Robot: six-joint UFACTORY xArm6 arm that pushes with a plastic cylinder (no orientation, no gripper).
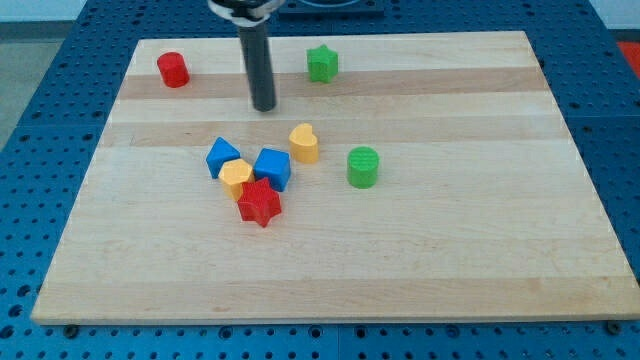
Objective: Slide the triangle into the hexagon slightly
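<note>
The blue triangle (pixel 222 156) lies left of the board's middle. The yellow hexagon (pixel 236 178) sits just below and right of it, touching or nearly touching it. My tip (pixel 264 106) rests on the board above this cluster, up and to the right of the triangle, clear of all blocks. The rod rises from it to the view's top edge.
A blue cube (pixel 273 168) sits right of the hexagon and a red star (pixel 260 203) below it, both close against it. A yellow heart (pixel 304 143) and a green cylinder (pixel 363 166) lie further right. A red cylinder (pixel 173 69) and a green star (pixel 322 63) sit near the top edge of the wooden board (pixel 450 250).
</note>
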